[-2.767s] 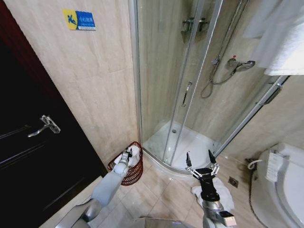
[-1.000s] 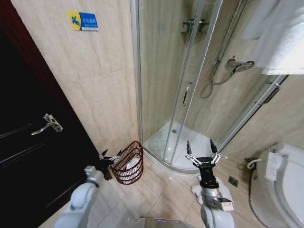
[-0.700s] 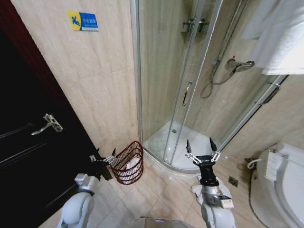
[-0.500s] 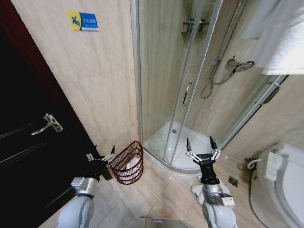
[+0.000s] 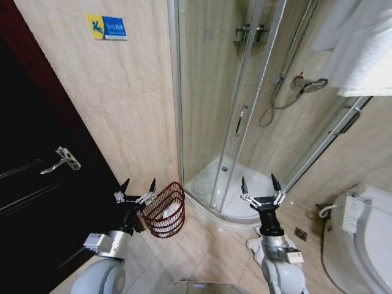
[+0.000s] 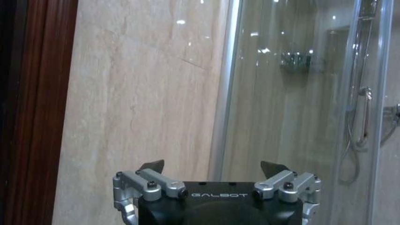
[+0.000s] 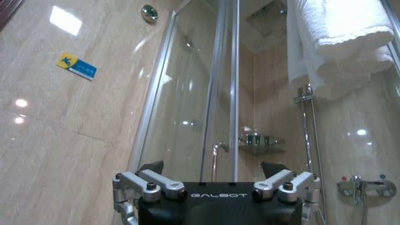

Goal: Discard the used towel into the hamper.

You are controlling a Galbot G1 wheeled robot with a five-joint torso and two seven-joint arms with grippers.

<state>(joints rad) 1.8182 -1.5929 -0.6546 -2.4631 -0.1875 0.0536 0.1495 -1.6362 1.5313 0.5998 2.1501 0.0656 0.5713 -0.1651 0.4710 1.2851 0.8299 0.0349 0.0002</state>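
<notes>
Shows the left end effector (image 5: pixel 137 195) drawn back from above the hamper (image 5: pixel 160 228), where it hung a few seconds ago, and lifted up and away to the side. Finds its fingers spread wide and holding nothing, with bare wall tile between the tips in the left wrist view (image 6: pixel 214 166). Places the hamper on the floor just beside and below that end effector, towards the robot's middle, with a white towel (image 5: pixel 171 214) lying inside against the woven wire. Suggests, as a judgement, that the drop is made and the arm is clearing off. Shows the right end effector (image 5: pixel 258 187) raised well apart on the far side, fingers likewise splayed and empty, hardly shifted over the same seconds. Puts another white cloth (image 5: pixel 253 246) on the floor below and behind that end effector, near the arm's base; cannot tell whether it counts as part of the job. Hems the left end effector closely: a dark door (image 5: pixel 37 202) on its outer side, tiled wall ahead, the hamper's rim beside it. Sets the curved shower tray (image 5: pixel 236 193) and glass panels (image 5: pixel 208 122) just ahead of the right end effector. Leaves open floor tile between the two arms.
</notes>
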